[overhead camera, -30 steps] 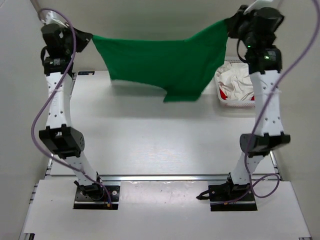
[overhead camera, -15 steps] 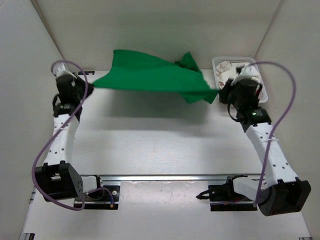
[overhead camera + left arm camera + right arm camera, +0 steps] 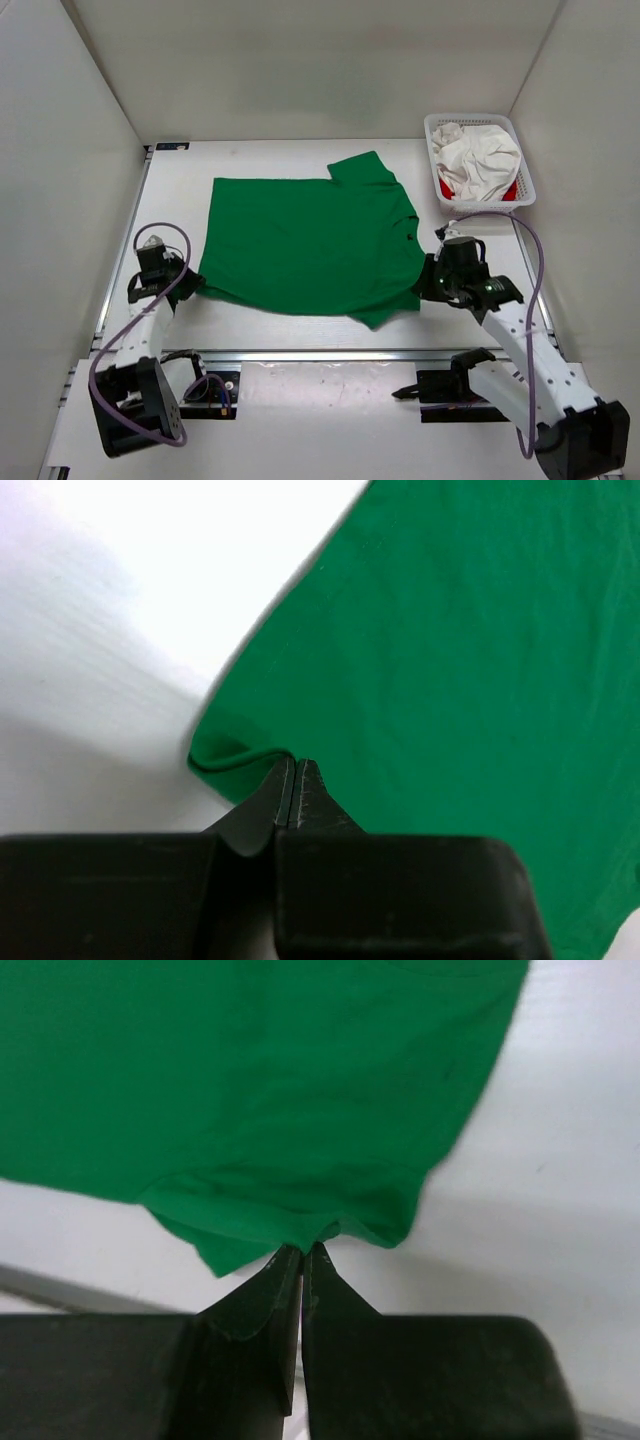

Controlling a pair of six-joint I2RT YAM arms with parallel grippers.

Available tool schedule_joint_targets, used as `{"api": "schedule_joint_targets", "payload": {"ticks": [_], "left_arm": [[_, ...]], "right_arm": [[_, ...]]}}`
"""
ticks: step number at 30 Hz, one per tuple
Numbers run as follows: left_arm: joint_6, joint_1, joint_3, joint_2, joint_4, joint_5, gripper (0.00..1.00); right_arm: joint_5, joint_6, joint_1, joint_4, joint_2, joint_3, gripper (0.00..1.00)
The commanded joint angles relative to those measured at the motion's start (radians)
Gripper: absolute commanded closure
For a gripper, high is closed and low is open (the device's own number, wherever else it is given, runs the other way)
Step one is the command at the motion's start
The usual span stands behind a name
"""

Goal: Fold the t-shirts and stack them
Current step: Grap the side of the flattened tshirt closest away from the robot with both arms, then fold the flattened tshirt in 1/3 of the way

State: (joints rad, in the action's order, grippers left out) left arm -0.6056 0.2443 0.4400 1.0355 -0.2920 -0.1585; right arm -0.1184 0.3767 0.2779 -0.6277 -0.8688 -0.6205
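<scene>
The green t-shirt (image 3: 312,242) lies spread flat on the table, one sleeve at the back and one at the near right. My left gripper (image 3: 193,287) is shut on the shirt's near-left corner (image 3: 235,760). My right gripper (image 3: 424,281) is shut on its right edge beside the near sleeve (image 3: 330,1222). Both arms are stretched low over the table. The white t-shirt (image 3: 482,157) is bundled in the basket with the red t-shirt (image 3: 447,186) showing under it.
The white mesh basket (image 3: 480,122) stands at the back right corner of the table. White walls close in the left, right and back sides. A metal rail (image 3: 330,353) runs along the table's near edge by the arm bases.
Both arms have come down and toward the near edge with the green shirt. It hung stretched in the air a second ago and now lies flat on the table.
</scene>
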Motion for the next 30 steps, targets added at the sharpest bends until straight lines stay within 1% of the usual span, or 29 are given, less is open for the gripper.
{"api": "schedule_joint_targets", "payload": {"ticks": [1,4,6,7,10,11,14,16,17,19,22,25,30], "left_arm": [[0.072,0.020,-0.001,-0.112,-0.082,-0.024,1.00],[0.076,0.010,0.019,-0.153,-0.121,-0.022,1.00],[0.064,-0.007,0.051,-0.138,-0.111,-0.007,1.00],[0.058,-0.017,0.055,-0.109,-0.096,-0.007,1.00],[0.009,-0.033,0.074,-0.049,-0.030,-0.013,1.00],[-0.012,-0.039,0.075,-0.036,-0.001,-0.004,1.00],[-0.037,-0.013,0.077,0.038,0.059,-0.012,1.00],[-0.062,0.006,0.107,0.108,0.085,-0.027,1.00],[-0.069,0.004,0.115,0.144,0.096,-0.033,1.00],[-0.098,-0.020,0.132,0.178,0.116,-0.010,1.00],[-0.123,-0.023,0.163,0.219,0.151,0.003,1.00],[-0.140,-0.013,0.209,0.277,0.165,0.008,1.00],[-0.155,-0.003,0.235,0.354,0.203,0.002,1.00]], "right_arm": [[-0.043,0.097,0.046,-0.137,0.109,0.002,1.00],[-0.059,0.120,0.067,-0.158,0.151,-0.007,1.00],[-0.067,0.097,0.035,-0.120,0.113,-0.004,1.00],[-0.081,0.064,0.000,-0.094,0.088,-0.007,1.00],[-0.135,0.004,-0.092,0.005,-0.025,-0.060,1.00],[-0.138,0.001,-0.103,0.044,-0.076,-0.073,0.99],[-0.096,-0.036,-0.141,0.089,-0.208,-0.165,1.00],[-0.089,-0.065,-0.150,0.114,-0.297,-0.221,1.00],[-0.084,-0.065,-0.148,0.131,-0.314,-0.235,1.00],[-0.089,-0.067,-0.160,0.146,-0.389,-0.284,1.00],[-0.113,-0.064,-0.178,0.158,-0.478,-0.353,1.00],[-0.124,-0.056,-0.206,0.174,-0.538,-0.410,1.00],[-0.095,-0.050,-0.198,0.172,-0.639,-0.498,1.00]]}}
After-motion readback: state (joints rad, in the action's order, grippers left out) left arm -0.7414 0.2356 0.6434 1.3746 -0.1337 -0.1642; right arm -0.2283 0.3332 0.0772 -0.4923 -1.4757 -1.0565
